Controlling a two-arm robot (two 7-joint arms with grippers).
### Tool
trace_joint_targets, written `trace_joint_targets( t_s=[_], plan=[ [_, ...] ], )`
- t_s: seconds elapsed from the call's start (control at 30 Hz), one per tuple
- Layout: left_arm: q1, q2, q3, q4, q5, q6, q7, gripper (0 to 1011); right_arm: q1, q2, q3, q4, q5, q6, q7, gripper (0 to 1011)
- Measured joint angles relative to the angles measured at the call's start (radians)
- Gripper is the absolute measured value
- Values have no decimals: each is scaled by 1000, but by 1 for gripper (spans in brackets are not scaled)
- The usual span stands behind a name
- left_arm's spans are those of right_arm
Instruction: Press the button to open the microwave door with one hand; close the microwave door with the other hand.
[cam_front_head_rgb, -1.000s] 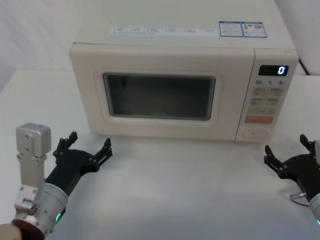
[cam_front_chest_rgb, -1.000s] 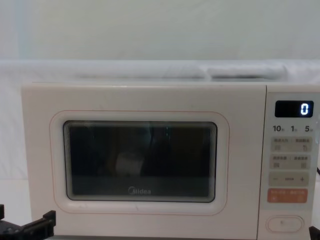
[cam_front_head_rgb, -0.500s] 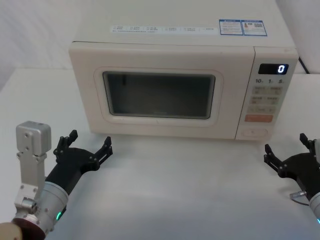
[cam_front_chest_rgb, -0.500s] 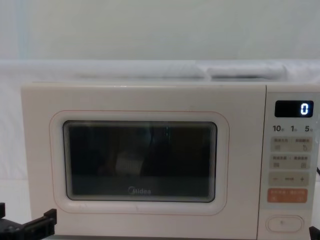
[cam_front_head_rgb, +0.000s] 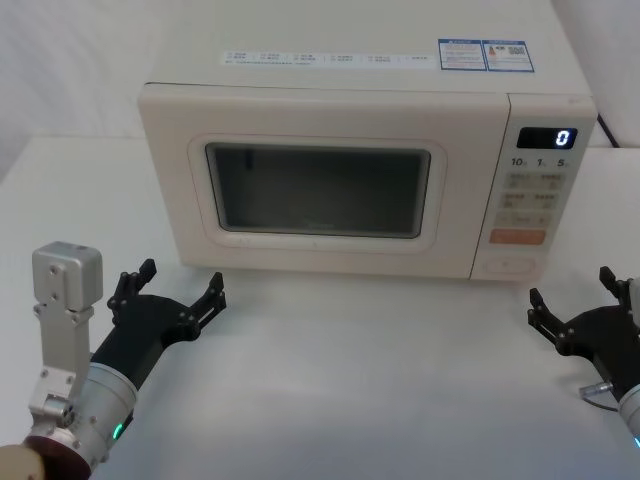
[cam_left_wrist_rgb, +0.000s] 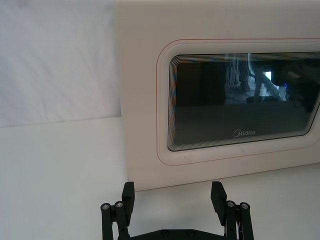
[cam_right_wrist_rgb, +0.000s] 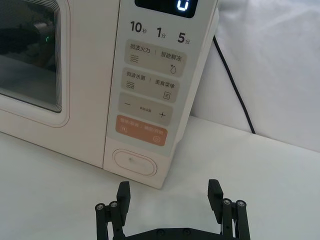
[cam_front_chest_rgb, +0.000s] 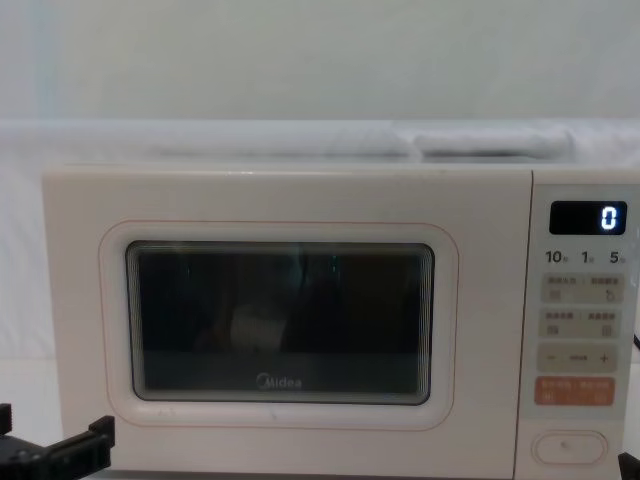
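The cream-white microwave (cam_front_head_rgb: 360, 110) stands at the back of the white table, its door (cam_front_head_rgb: 250, 190) flush with the front and closed. Its display reads 0. The oval button (cam_front_head_rgb: 508, 266) sits at the bottom of the control strip, and it also shows close up as the button (cam_right_wrist_rgb: 134, 162) and the button (cam_front_chest_rgb: 569, 447). My left gripper (cam_front_head_rgb: 180, 285) hovers open above the table before the door's lower left corner, well short of it. My right gripper (cam_front_head_rgb: 572, 300) hovers open to the right of the button, apart from it. The door (cam_left_wrist_rgb: 240, 105) faces my left gripper (cam_left_wrist_rgb: 174, 197); my right gripper (cam_right_wrist_rgb: 169, 194) faces the button.
A black power cable (cam_right_wrist_rgb: 232, 82) runs down the white wall behind the microwave's right side. An orange key (cam_front_head_rgb: 518, 237) sits just above the button. Open white table (cam_front_head_rgb: 370, 380) lies between both arms.
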Motion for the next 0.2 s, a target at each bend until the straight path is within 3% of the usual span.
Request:
trace_joint_targets(
  t_s=[0.2],
  plan=[
    [0, 0, 0, 0, 0, 0, -1, 1001, 0, 0, 0, 0, 0, 0, 0, 1002]
  ],
)
